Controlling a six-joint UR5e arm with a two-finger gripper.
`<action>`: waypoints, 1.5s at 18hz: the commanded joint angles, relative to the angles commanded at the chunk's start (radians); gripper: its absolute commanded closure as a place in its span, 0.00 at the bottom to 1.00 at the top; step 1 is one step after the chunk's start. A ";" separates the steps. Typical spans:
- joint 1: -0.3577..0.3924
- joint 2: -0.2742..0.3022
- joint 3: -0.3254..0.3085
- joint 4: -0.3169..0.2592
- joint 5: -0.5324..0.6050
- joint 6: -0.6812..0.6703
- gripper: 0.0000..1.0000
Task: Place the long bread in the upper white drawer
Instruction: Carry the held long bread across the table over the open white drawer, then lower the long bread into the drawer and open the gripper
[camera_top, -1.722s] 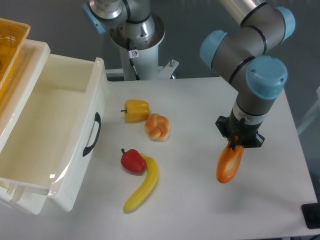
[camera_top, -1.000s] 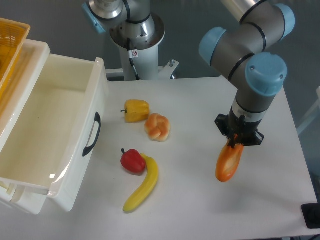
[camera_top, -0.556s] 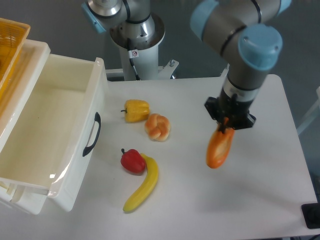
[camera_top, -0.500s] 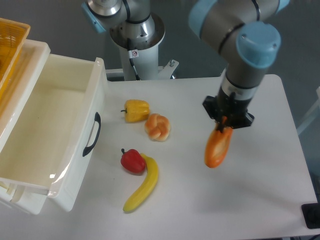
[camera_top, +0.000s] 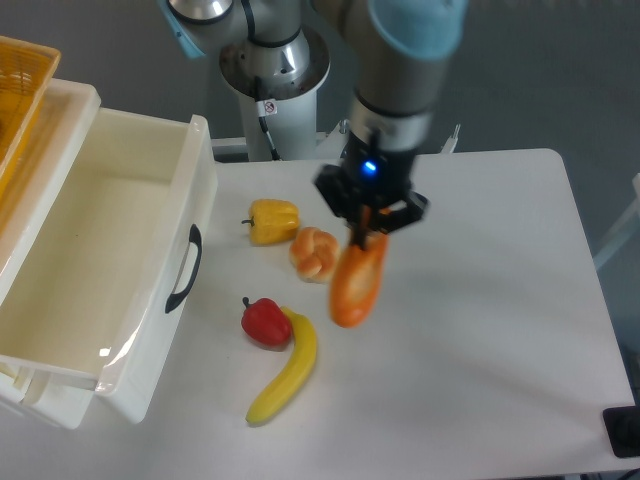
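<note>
Bread in transit: the gripper (camera_top: 366, 232) is clamped on the upper end of the long bread (camera_top: 358, 284), which hangs nearly vertical, clear of the table (camera_top: 500, 300), its lower end in front of the braided bun (camera_top: 314, 254). Off to the left, well apart, the upper white drawer (camera_top: 120, 260) stands pulled open, its dark handle (camera_top: 184, 268) facing the loaf. The carry runs leftward over the yellow pepper (camera_top: 272, 220), and the dangling loaf must clear the drawer's front wall.

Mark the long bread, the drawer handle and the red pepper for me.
long bread (camera_top: 357, 287): fixed camera, middle of the loaf hanging below the gripper.
drawer handle (camera_top: 185, 268): fixed camera, middle of the dark curved grip.
red pepper (camera_top: 265, 322): fixed camera, centre of its body.
</note>
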 joint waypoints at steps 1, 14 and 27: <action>-0.009 0.015 0.003 -0.002 -0.018 -0.023 1.00; -0.271 0.054 -0.005 0.006 -0.034 -0.446 1.00; -0.377 -0.050 -0.051 0.044 0.020 -0.462 1.00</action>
